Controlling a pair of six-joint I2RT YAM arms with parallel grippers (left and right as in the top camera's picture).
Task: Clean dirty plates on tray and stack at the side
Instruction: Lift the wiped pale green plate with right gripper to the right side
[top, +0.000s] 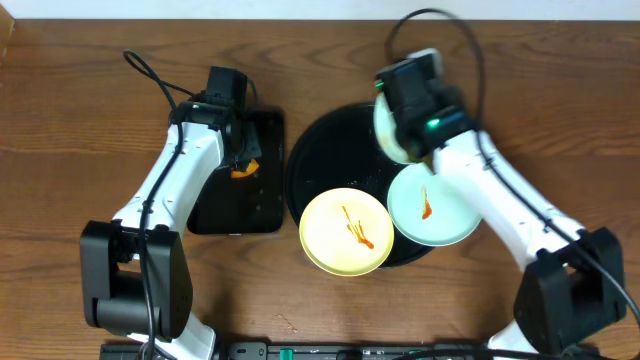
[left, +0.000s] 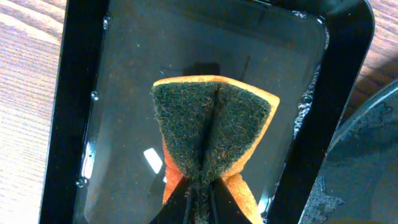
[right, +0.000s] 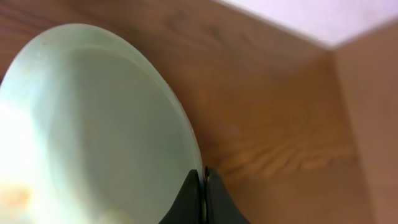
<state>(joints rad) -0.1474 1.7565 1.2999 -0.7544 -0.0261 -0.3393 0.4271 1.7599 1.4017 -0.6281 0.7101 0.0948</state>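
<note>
Yellow plate (top: 346, 232) w/ orange streaks, mint plate (top: 447, 218) (same), blk tray (top: 330, 150), orange-green sponge (left: 211, 134)

Small rectangular black tray (top: 240, 205) (left: 78, 74), glossy, wet inside. Water droplets (left: 306, 106) along its right inner wall. Orange sponge (top: 243, 168) (left: 214, 124) within tray's outline, dark green scouring face up, folded down the middle; contact with tray floor unclear. Brown wood-grain table (top: 80, 120) (left: 25, 93) under and around tray.
</note>
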